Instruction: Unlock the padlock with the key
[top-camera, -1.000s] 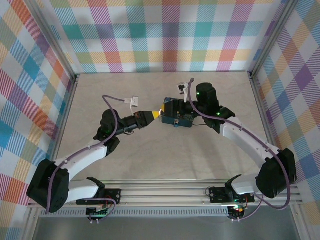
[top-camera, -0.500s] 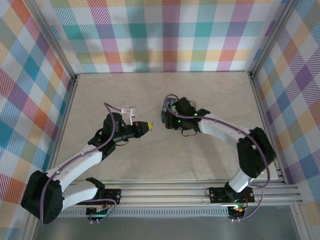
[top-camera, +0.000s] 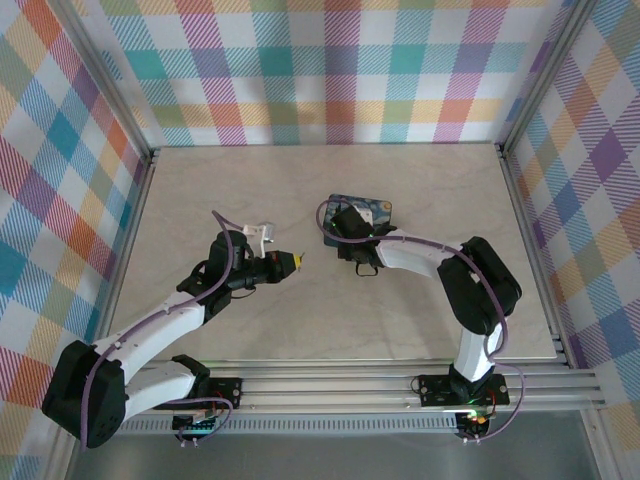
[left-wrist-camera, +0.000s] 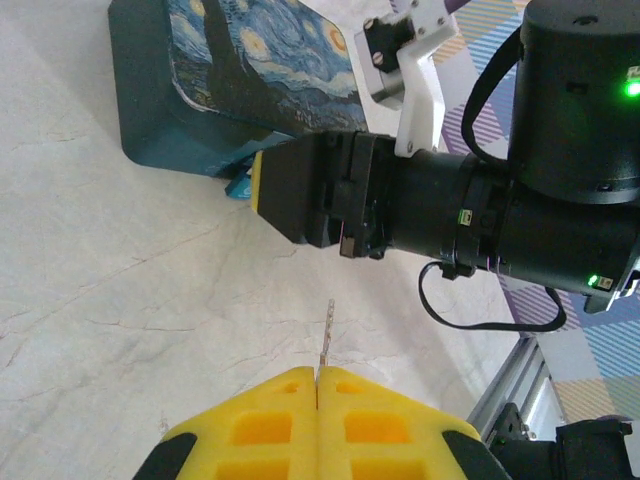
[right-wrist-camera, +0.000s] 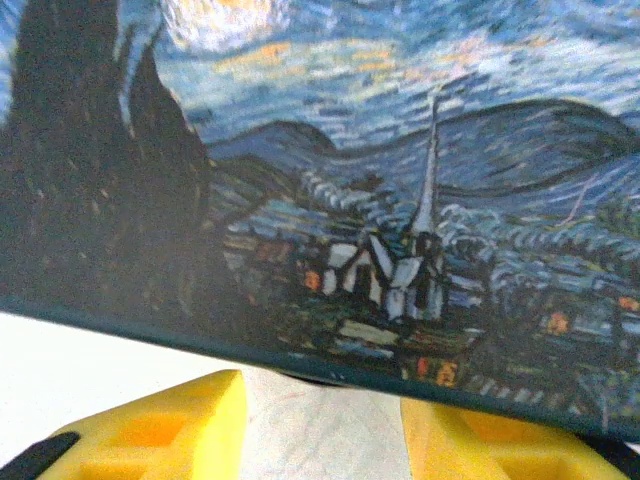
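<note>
A: A pale marbled table (top-camera: 320, 320) inside bright plaid walls (top-camera: 340, 70). Where is the padlock?

B: The padlock (top-camera: 372, 208), a small blue thing at the near side of a dark-blue box printed with a starry-night painting, is near the table's middle, a little toward the far side.

A: And the hands?

B: The right hand (top-camera: 342, 226) sits right at the padlock, its yellow fingers (right-wrist-camera: 150, 430) spread, with the box's painted face just past their tips. The left hand (top-camera: 292, 261) hovers nearby on the left. Its fingers are pressed together, pinching the key (left-wrist-camera: 325, 335), a thin metal sliver that points toward the right hand and is clear of the padlock.
</note>
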